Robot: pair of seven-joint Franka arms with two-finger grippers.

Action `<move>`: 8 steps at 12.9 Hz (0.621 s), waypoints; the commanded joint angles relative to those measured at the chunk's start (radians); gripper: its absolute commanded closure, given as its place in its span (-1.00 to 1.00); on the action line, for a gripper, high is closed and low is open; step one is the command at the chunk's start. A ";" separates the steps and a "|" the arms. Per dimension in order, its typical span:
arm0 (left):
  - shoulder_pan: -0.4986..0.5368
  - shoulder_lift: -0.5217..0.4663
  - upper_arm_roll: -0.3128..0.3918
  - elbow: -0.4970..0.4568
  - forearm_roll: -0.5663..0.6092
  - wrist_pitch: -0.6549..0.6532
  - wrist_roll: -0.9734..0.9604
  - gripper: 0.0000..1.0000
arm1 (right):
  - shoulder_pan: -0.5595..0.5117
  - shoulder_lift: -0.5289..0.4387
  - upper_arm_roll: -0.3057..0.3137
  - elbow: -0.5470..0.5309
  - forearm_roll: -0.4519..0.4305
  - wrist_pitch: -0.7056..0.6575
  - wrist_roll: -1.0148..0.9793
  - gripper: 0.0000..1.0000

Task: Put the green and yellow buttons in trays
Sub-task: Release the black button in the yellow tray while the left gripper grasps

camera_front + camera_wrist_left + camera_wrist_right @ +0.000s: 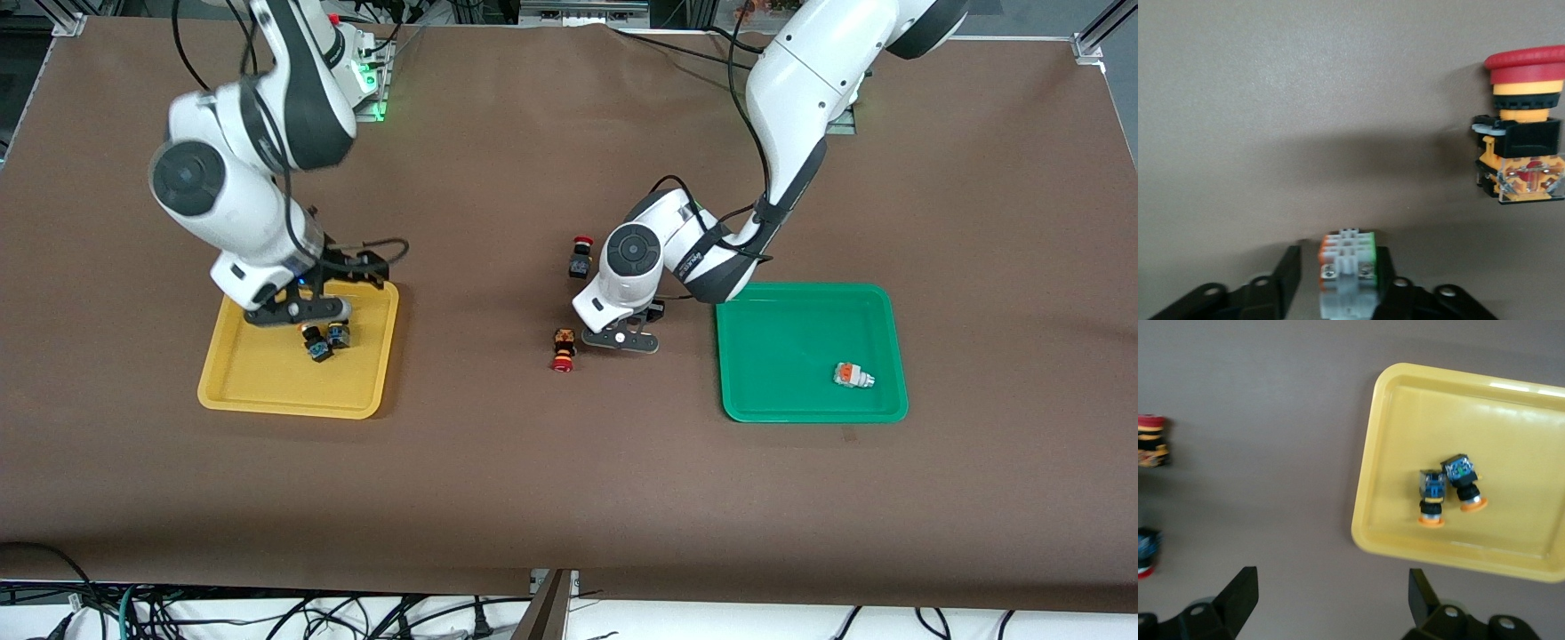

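A whitish-grey button with green and orange parts (1347, 269) lies on the brown table between my left gripper's (1338, 255) open fingers. One finger touches it and the other stands a little apart. In the front view that gripper (621, 340) is low at the table's middle and hides this button. A second whitish-grey button (853, 376) lies in the green tray (782, 307). Two yellow-capped buttons (316, 343) (338, 335) lie side by side in the yellow tray (267, 391); they also show in the right wrist view (1432, 497) (1464, 483). My right gripper (298, 309) hangs open and empty above the yellow tray (1405, 407).
A red-capped switch (563, 349) lies on its side right beside the left gripper, toward the right arm's end; it shows close in the left wrist view (1525, 127). Another red-capped switch (581, 256) stands farther from the front camera.
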 commanded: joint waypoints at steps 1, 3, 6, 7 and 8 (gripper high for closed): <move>0.002 -0.037 0.004 0.003 0.029 -0.029 -0.020 0.53 | 0.002 -0.156 0.001 -0.028 -0.076 -0.104 0.024 -0.99; 0.040 -0.117 0.012 0.014 0.047 -0.164 0.018 0.57 | 0.000 -0.213 0.001 -0.026 -0.120 -0.143 0.022 -0.99; 0.199 -0.194 0.007 0.014 0.046 -0.324 0.333 0.53 | -0.070 -0.217 0.061 -0.017 -0.134 -0.151 0.015 -0.99; 0.249 -0.193 0.007 0.014 0.049 -0.350 0.433 0.52 | -0.181 -0.217 0.173 -0.013 -0.137 -0.151 0.013 -0.99; 0.285 -0.188 0.010 0.006 0.051 -0.350 0.505 0.45 | -0.312 -0.215 0.301 -0.010 -0.137 -0.152 0.010 -0.99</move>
